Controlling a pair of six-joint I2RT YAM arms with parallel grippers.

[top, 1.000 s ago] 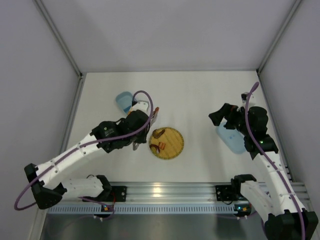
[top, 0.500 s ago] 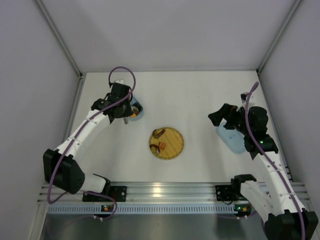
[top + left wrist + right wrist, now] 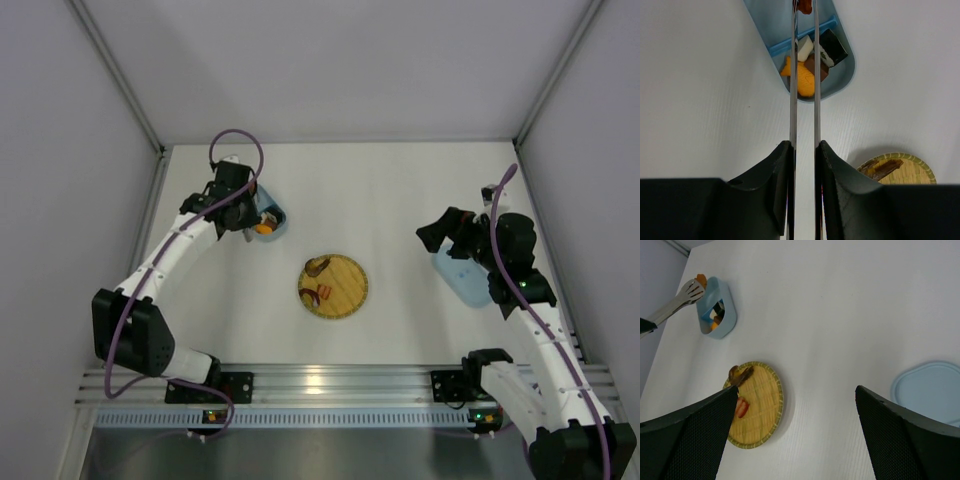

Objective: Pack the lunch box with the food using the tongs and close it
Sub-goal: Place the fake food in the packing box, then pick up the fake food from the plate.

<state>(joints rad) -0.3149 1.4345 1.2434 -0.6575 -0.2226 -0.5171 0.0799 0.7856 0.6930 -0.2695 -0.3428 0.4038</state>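
Over the lunch box [image 3: 847,75], tongs [image 3: 792,100] point straight ahead.

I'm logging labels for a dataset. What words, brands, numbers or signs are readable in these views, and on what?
None: no readable text, number or sign in any view.
No print shows on the lunch box, lid, plate or tongs.
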